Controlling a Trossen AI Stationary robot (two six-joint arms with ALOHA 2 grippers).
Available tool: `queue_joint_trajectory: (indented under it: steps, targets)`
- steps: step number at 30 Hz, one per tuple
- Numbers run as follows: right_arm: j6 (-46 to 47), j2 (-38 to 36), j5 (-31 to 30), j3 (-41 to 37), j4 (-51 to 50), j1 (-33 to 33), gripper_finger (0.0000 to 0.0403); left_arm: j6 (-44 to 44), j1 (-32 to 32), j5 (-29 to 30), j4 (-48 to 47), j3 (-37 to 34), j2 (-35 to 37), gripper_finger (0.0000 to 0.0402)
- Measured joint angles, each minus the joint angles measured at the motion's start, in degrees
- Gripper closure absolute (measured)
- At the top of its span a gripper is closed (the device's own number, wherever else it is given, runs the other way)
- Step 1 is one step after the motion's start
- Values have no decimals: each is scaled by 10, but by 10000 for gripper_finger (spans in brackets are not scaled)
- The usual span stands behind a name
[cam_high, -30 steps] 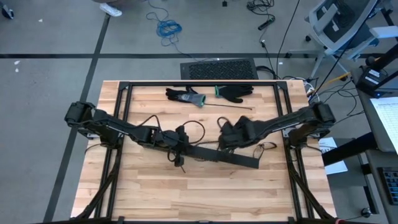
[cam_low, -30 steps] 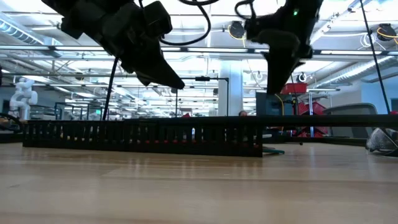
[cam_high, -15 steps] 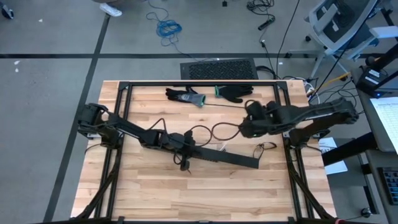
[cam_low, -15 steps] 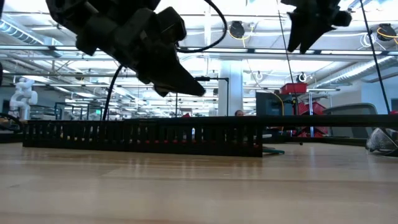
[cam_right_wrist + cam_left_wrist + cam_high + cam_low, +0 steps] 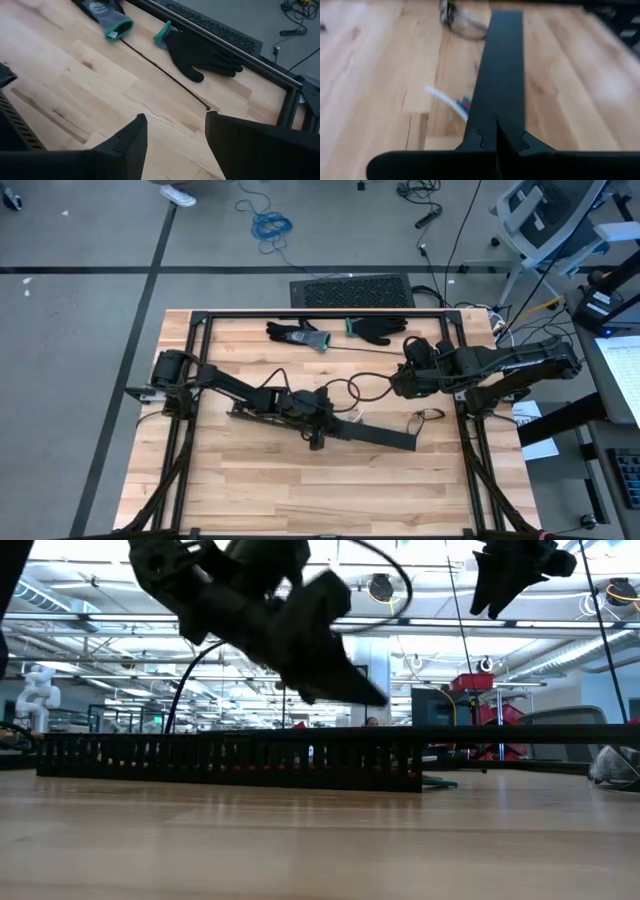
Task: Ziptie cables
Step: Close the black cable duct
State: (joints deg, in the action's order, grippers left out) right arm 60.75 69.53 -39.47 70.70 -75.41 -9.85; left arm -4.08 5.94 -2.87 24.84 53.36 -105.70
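Looking down from above, the left gripper (image 5: 318, 442) hangs over the black duct (image 5: 375, 435), fingers pressed together. Wrist views: cables (image 5: 462, 103) peek beside the duct; right gripper (image 5: 175, 137) fingers spread, near gloves (image 5: 200, 52).

Black slotted duct (image 5: 370, 434) on pale wood table (image 5: 300, 490) — cables (image 5: 465, 103) blue, green, red.

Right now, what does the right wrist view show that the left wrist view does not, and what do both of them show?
Only the right wrist view shows the two gloves, one grey and one black, the thin black zip tie lying beside them, and the open right gripper. Only the left wrist view shows the coloured cables beside the black duct, with the shut left gripper over the duct. Both show the wooden table.
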Motion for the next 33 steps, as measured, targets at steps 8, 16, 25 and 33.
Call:
queue_joint_trajectory:
  steps: [8,16,25,33]
  targets:
    - [-18,0,0,0,-10,0,227,-1,4,-17,-11,4,-29,401]
    - [-19,0,-8,0,-16,0,227,-30,-7,-16,-44,2,36,401]
    - [-70,0,80,-30,0,0,227,62,-40,63,-355,-11,247,401]
    - [-81,8,241,-191,358,-26,227,-42,-55,65,-465,-171,434,401]
